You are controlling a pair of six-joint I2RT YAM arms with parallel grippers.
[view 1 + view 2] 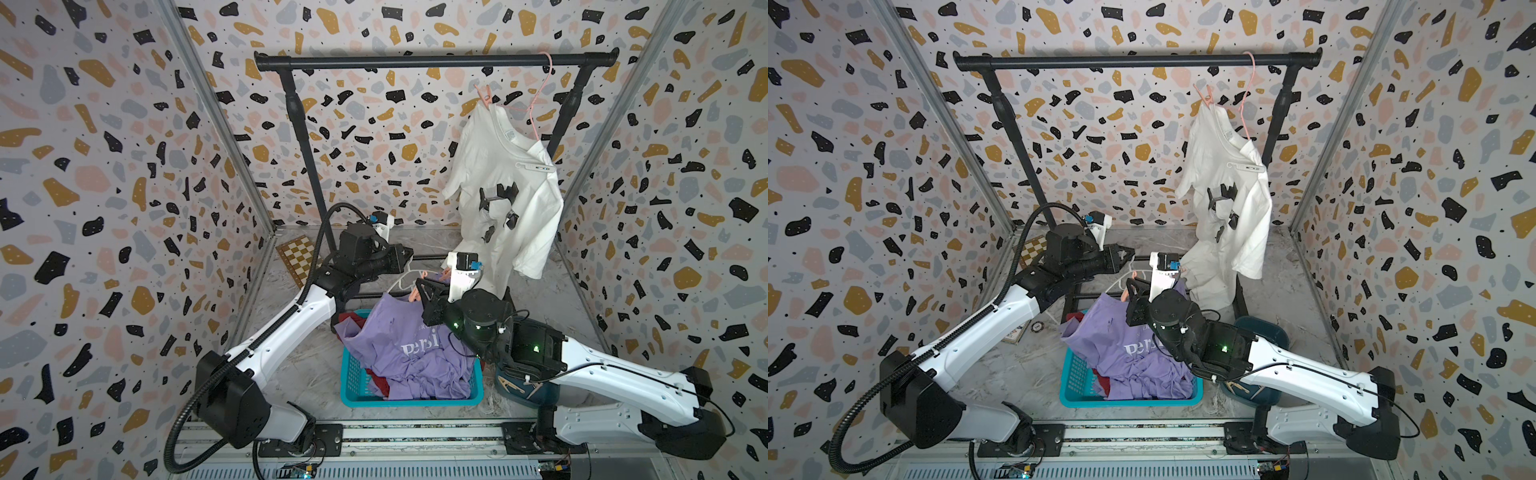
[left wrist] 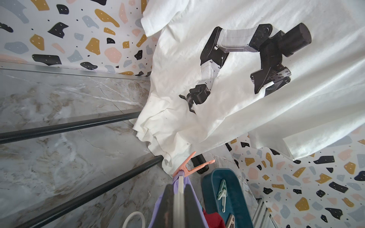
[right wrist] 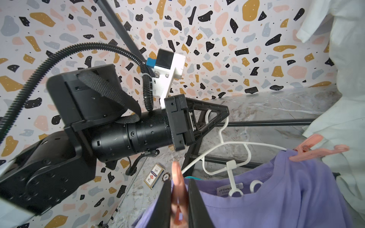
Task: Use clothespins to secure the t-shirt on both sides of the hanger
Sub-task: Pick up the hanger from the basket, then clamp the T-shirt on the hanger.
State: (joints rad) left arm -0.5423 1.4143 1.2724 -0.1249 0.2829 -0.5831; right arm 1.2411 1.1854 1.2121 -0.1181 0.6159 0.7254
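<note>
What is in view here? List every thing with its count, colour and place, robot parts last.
clothes rail: one, black, at the back.
white t-shirt: one, robot print, hanging from the rail on a pink hanger.
purple t-shirt: one, on a white hanger, draping into the basket.
basket: one, turquoise, front centre, red cloth inside.
tray: one, dark teal, beside the basket.
clothespins: a pink one and a white one on the white t-shirt's shoulders; another pink one on the purple t-shirt; mint ones in the tray.
chessboard: one, brown and cream, back left floor.
left gripper: shut on the white hanger.
right gripper: shut on a peach clothespin.
</note>
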